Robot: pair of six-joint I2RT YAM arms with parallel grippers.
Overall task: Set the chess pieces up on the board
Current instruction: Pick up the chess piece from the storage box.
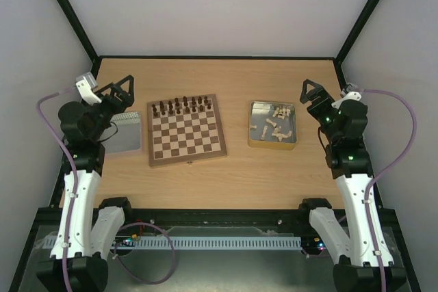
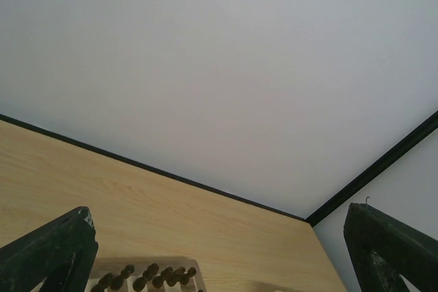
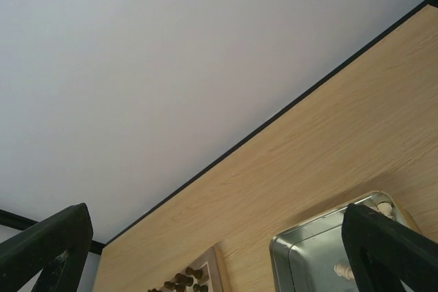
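Wooden table [image 1: 233, 169], board [image 1: 187, 130] at centre — your cream chess pieces [image 1: 275, 125] lie in the tin [image 1: 272, 146] centre-right; left gripper [image 1: 123, 94] and right gripper [image 1: 311, 92] both gape wide, empty.

The light wooden table [image 1: 239, 182] carries the board [image 1: 187, 138] near its middle, a shallow metal tin [image 1: 272, 146] apart to the board's right, and another tin [image 1: 126, 140] just beside its left edge.

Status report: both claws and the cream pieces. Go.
Left claw and right claw open, empty. Cream pieces lying in the tin right of the board, none placed. Nothing between tin and board.
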